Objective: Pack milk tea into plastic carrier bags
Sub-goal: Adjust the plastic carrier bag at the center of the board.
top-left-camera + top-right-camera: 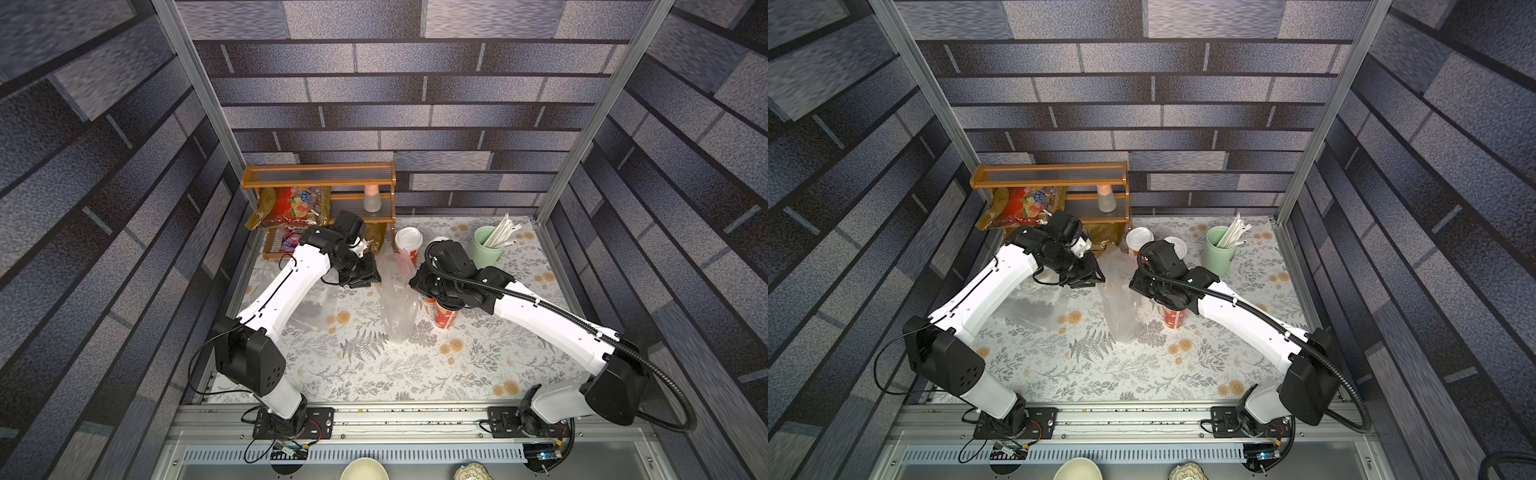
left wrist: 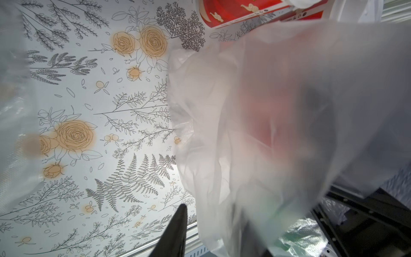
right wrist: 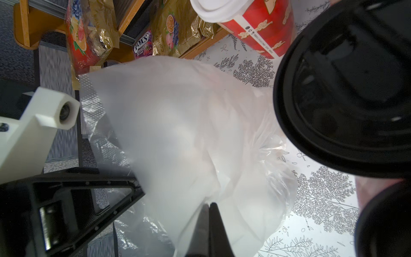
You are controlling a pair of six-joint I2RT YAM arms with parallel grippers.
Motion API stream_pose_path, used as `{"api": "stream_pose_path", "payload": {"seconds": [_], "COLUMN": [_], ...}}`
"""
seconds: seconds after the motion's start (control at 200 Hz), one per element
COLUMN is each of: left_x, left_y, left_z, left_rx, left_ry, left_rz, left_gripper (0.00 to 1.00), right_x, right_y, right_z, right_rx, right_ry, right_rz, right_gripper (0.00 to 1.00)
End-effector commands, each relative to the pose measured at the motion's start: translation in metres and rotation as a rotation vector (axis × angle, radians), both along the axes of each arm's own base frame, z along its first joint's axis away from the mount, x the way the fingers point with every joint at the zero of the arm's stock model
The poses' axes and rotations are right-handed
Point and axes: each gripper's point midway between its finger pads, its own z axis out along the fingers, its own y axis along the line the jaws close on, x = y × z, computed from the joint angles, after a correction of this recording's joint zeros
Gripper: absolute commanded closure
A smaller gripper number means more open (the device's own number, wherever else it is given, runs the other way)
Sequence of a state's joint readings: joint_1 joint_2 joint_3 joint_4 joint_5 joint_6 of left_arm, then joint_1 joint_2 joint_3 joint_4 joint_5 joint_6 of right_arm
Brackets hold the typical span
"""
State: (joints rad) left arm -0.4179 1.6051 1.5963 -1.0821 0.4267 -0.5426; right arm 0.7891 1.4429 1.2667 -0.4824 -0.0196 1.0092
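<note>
A clear plastic carrier bag (image 1: 397,307) (image 1: 1121,311) stands mid-table, held up between both arms. My right gripper (image 3: 209,204) (image 1: 413,284) is shut, pinching the bag's film (image 3: 178,133). My left gripper (image 2: 212,209) (image 1: 372,276) is at the bag's other side. Its jaws stand apart, with film (image 2: 266,111) hanging between them and veiling one finger. Two white-lidded milk tea cups (image 1: 1139,239) (image 1: 1177,245) stand behind the bag. Two black-lidded ones (image 1: 446,318) (image 3: 344,100) stand under my right wrist. A second bag (image 1: 309,309) lies flat beneath my left arm.
A wooden shelf (image 1: 320,183) with foil snack packets (image 1: 291,205) and a small bottle (image 1: 371,199) stands at the back left. A pale green cup of straws (image 1: 488,247) stands at the back right. A bowl (image 1: 365,469) sits below the front rail.
</note>
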Motion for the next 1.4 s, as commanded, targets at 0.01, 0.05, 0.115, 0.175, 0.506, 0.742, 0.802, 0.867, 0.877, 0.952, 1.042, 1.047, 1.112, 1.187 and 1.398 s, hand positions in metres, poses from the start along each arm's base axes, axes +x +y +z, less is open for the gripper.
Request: {"api": "stream_pose_path", "payload": {"seconds": [0.01,0.05,0.115,0.175,0.506,0.742,0.802,0.867,0.877,0.952,1.042,1.047,1.112,1.187,1.398], "left_x": [-0.005,-0.007,-0.013,-0.019,-0.019,-0.015,-0.021,-0.026,-0.027,-0.031,-0.031,-0.031,-0.031,-0.03,-0.018], "left_y": [-0.007,-0.01,-0.014,-0.019,0.0,0.043,0.047,0.049,0.05,0.047,0.043,0.043,0.037,0.027,0.021], "left_z": [0.01,0.01,0.01,0.009,0.004,0.015,0.017,0.017,0.017,0.016,0.009,0.009,0.003,-0.002,-0.003], "left_rx": [-0.053,-0.062,-0.079,-0.088,-0.043,-0.07,-0.061,-0.048,-0.048,-0.052,-0.028,-0.027,-0.007,-0.001,0.004], "left_ry": [-0.029,-0.024,-0.014,-0.008,-0.04,-0.063,-0.06,-0.053,-0.051,-0.034,-0.019,-0.018,-0.005,-0.003,-0.017], "left_rz": [-0.07,-0.082,-0.104,-0.127,-0.09,-0.019,-0.055,-0.094,-0.099,-0.138,-0.163,-0.163,-0.19,-0.212,-0.198], "left_gripper": [0.67,0.67,0.65,0.63,1.0,1.0,1.0,1.0,1.0,1.0,1.0,1.0,0.99,0.98,0.99], "right_x": [-0.001,-0.001,0.001,0.001,0.003,0.001,0.001,0.002,0.002,0.002,0.003,0.003,0.004,0.005,0.005], "right_y": [-0.014,-0.015,-0.016,-0.017,-0.027,-0.055,-0.06,-0.058,-0.058,-0.049,-0.039,-0.038,-0.034,-0.032,-0.024], "right_z": [0.004,0.005,0.006,0.006,0.009,0.014,0.016,0.018,0.018,0.019,0.015,0.015,0.01,0.005,-0.004], "right_rx": [-0.03,-0.031,-0.032,-0.034,-0.082,-0.188,-0.201,-0.195,-0.192,-0.163,-0.139,-0.137,-0.136,-0.146,-0.171], "right_ry": [-0.016,-0.018,-0.02,-0.019,-0.037,-0.066,-0.072,-0.075,-0.075,-0.07,-0.053,-0.053,-0.043,-0.034,0.0], "right_rz": [-0.019,-0.023,-0.028,-0.031,-0.045,-0.073,-0.08,-0.076,-0.075,-0.051,-0.026,-0.025,-0.012,-0.003,0.041], "right_gripper": [1.0,1.0,1.0,1.0,1.0,1.0,1.0,1.0,1.0,1.0,1.0,1.0,1.0,1.0,1.0]}}
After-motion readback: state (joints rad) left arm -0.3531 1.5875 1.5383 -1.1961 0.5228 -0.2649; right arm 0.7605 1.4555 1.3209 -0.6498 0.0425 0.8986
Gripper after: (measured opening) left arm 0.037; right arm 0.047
